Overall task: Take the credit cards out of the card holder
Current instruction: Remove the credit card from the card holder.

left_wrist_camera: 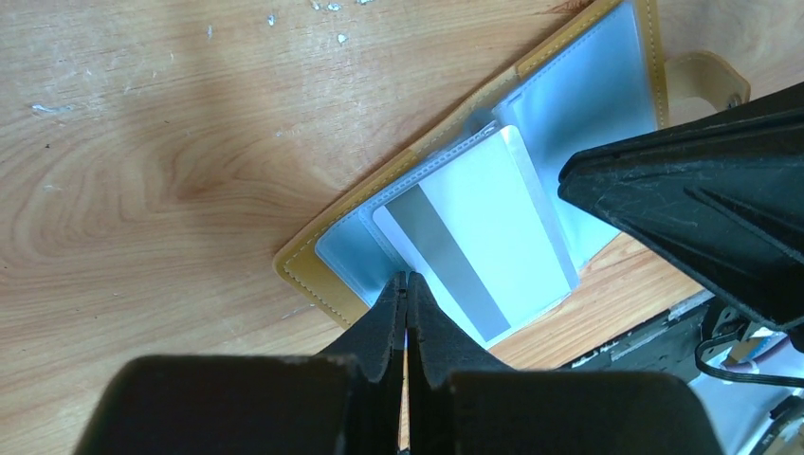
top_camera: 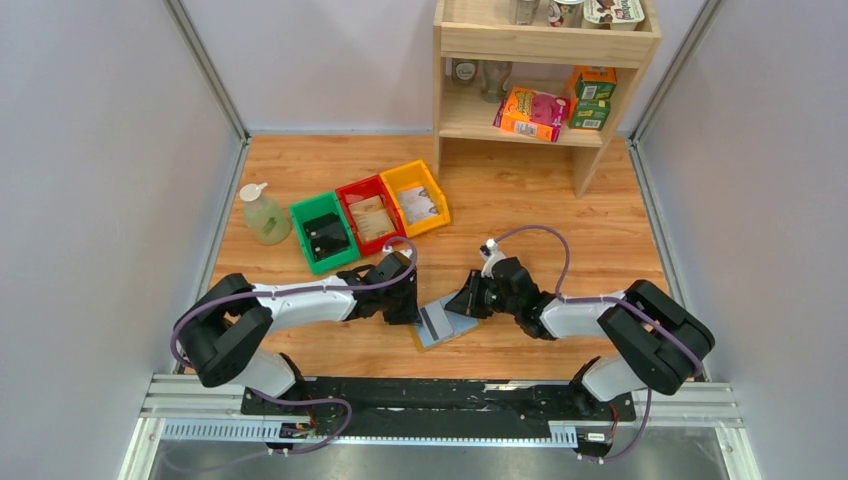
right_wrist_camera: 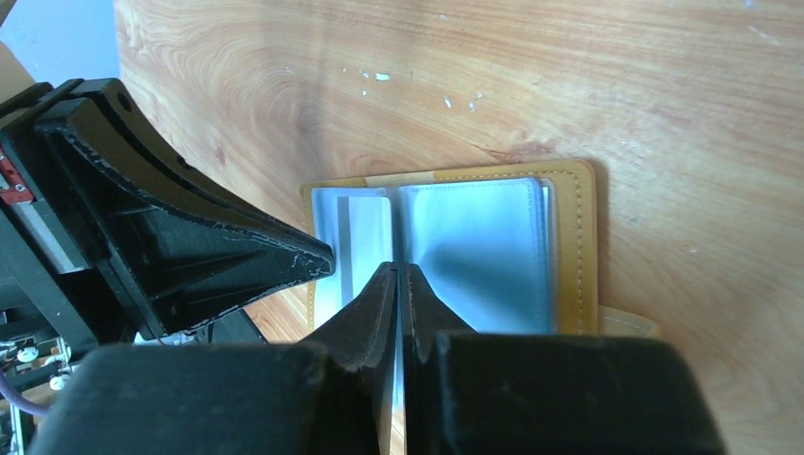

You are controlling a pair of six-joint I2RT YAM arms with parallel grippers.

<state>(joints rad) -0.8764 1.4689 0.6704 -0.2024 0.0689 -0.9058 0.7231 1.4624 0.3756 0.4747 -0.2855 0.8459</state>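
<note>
Now left claw (left_wrist_camera: 406, 284) and right claw (right_wrist_camera: 398, 271) (both closed) touch card holder (right_wrist_camera: 572, 248).

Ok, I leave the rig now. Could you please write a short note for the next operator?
Left claw: shut at the edge of the striped credit card; real grip unclear.
Right claw: shut at the middle sleeves of the card holder.
The holder lies open on the table, between both claws.
Done: holder opened; no card fully out.
To do: pull out the striped card; other cards not visible.
</note>
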